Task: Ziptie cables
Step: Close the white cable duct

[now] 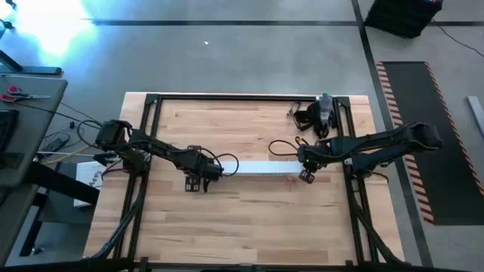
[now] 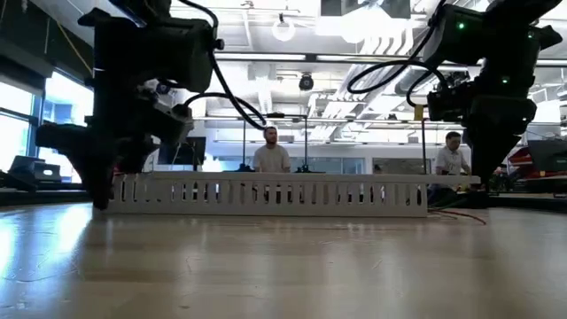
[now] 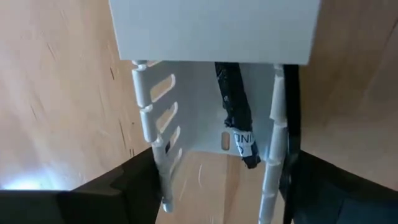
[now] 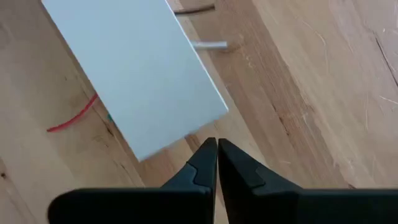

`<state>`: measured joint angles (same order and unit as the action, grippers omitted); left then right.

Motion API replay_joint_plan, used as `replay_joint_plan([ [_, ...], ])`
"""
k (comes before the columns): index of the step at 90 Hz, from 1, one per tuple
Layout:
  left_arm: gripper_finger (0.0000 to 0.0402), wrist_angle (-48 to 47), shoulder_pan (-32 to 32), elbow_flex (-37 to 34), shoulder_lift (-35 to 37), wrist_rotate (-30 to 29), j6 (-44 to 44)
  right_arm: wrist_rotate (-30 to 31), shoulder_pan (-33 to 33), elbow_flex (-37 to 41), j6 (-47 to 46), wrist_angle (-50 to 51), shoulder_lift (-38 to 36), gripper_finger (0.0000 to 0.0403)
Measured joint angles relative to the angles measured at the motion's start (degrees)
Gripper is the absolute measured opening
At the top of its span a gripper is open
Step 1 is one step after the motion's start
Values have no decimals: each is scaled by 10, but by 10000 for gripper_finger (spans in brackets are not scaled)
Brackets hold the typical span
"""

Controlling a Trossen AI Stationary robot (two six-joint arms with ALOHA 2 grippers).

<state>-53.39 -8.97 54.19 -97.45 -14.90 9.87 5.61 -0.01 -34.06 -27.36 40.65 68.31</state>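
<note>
Wooden tabletop carries a long white slotted channel across its middle. Left claw straddles the channel's left end, fingers spread outside its walls. Dark cables lie inside the channel. Right claw, pressed closed and empty, hovers beside the white cover strip at the right end.

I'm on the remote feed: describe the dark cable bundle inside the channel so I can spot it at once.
Start at the long white slotted channel lying across the middle of the wooden table, and go to its end at the left gripper, whose fingers straddle the walls. The dark cable bundle lies between the slotted walls, disappearing under the flat white cover. It alone is black, with a white printed label.
</note>
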Motion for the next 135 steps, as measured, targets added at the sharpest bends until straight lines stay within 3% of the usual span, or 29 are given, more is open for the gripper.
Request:
replay_joint_plan([
  [21, 250, 11, 0, 0, 0, 1, 0, 0, 0, 0, -9, 21, 0, 0],
  [70, 250, 38, 0, -2, 0, 14, -9, -3, 0, 3, 9, -121, 36, 0],
  [89, 250, 34, 0, 6, -1, 9, 15, -3, 0, -1, 5, -84, 67, 0],
  [135, 251, -29, -1, 14, 30, 51, 35, -1, 0, 0, 4, -52, 64, 0],
])
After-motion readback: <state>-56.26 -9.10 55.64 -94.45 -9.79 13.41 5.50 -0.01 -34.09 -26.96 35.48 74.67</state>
